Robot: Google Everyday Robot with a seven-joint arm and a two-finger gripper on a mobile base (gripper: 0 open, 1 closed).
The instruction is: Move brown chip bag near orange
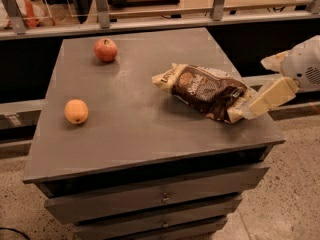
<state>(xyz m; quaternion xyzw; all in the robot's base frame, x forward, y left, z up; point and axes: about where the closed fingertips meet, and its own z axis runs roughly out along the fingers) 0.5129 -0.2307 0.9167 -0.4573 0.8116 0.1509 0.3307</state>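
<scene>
1. The claw (255, 106) sits at the right edge of the surface (140, 129), its cream-coloured tip up against the right end of the chip bag (207, 90). It is fully open, and does not have hold of the bag.
2. The chip bag lies flat on the right half of the surface, crinkled, dark brown in the middle with pale ends, its long side running from upper left to lower right.
3. It is probably very light and soft. It should crush and slide easily, and the film looks slippery, so a pinch on the flat sealed end nearest the claw seems the safest hold; squeezing the puffed middle could break the chips.
4. The orange (76, 111) rests well apart from the bag, near the left edge.
5. A red apple (105, 50) stands at the far left corner, apart from both.
6. Under the surface are drawers (160, 199).
</scene>
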